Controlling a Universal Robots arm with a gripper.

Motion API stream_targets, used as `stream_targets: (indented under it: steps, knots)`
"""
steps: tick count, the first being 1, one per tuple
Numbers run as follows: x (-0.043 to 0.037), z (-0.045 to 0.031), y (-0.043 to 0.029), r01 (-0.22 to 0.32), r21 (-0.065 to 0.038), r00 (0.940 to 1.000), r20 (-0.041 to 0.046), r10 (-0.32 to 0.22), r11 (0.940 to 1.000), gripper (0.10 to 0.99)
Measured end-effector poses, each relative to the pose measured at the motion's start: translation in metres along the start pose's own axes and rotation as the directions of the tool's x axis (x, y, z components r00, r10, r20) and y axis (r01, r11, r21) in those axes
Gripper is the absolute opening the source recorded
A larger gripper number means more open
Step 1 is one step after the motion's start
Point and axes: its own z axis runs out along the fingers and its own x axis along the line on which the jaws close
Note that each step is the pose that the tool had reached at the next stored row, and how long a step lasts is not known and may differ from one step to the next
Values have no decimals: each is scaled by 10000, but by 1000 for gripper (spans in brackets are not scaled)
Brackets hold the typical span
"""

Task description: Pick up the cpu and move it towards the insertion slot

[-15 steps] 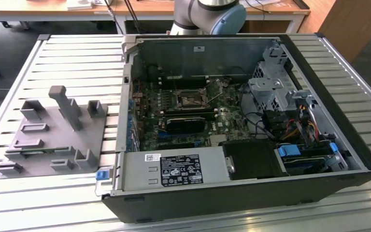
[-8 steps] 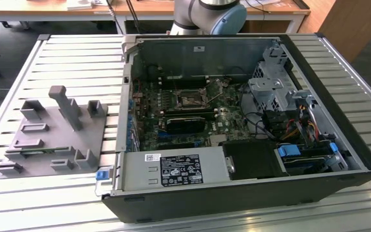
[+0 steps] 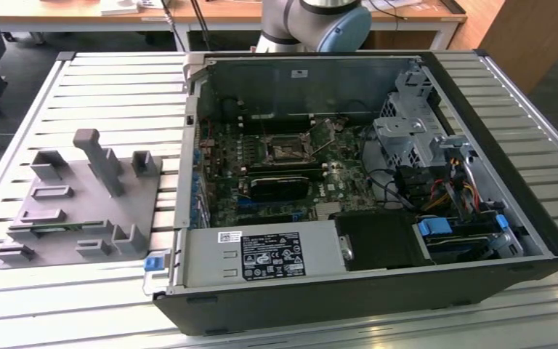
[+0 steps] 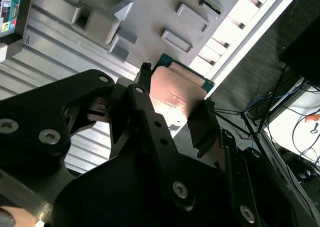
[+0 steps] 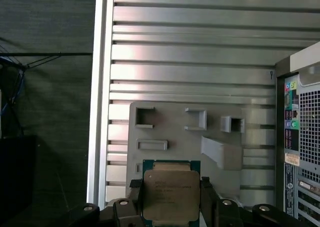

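One cpu (image 5: 170,187) sits clamped between the gripper's (image 5: 171,205) two black fingers (image 5: 208,197), above one grey plastic fixture (image 5: 170,129) on the slatted table (image 5: 200,62). One insertion slot (image 3: 286,149) lies inside the open computer case (image 3: 357,305).

This looks like a robotics lab or workshop. A slatted aluminium tabletop (image 3: 95,80) carries a desktop computer case (image 3: 357,305) lying open, its boards and wiring bare, beside a grey plastic fixture (image 3: 66,211). A robot arm (image 3: 318,22) stands at the far edge with wooden desks (image 3: 230,11) behind it, and loose cables (image 4: 260,104) trail over the dark floor.
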Motion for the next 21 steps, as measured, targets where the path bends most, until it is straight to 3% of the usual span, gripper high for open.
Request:
stream_targets:
  steps: [13,21]
  knots:
    - [-194,6,88,-1,0,10000,5,1,10000,541]
    - [-266,11,154,0,0,10000,6,0,10000,541]
